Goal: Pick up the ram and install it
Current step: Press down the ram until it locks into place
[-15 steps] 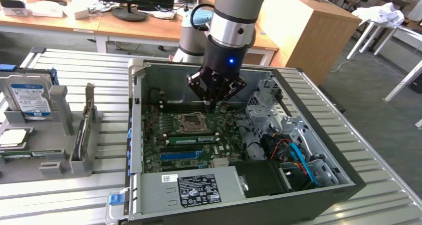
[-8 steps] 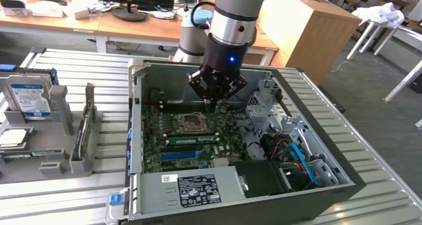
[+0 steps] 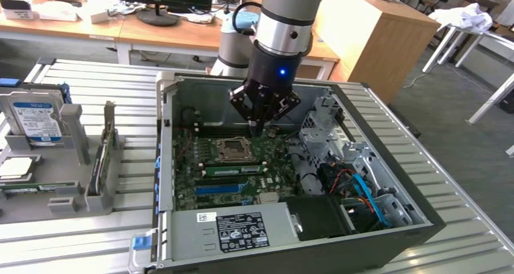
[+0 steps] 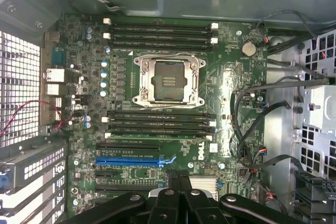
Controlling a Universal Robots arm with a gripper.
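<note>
1. Grey metal slats make up the table, and an open computer case sits on it, with desks behind.
2. I think the job has hardly begun. All but one of the long black slots beside the chip socket look empty, though I cannot be sure.
3. The gripper hangs inside the case, just above the green board. Its fingers are pressed together, with nothing between them.
4. A thin green stick stands on its edge in a grey holder at the exterior view's left. I take it to be the ram.
5. So the ram is outside the case, well apart from the gripper, near the hard drive.
</note>
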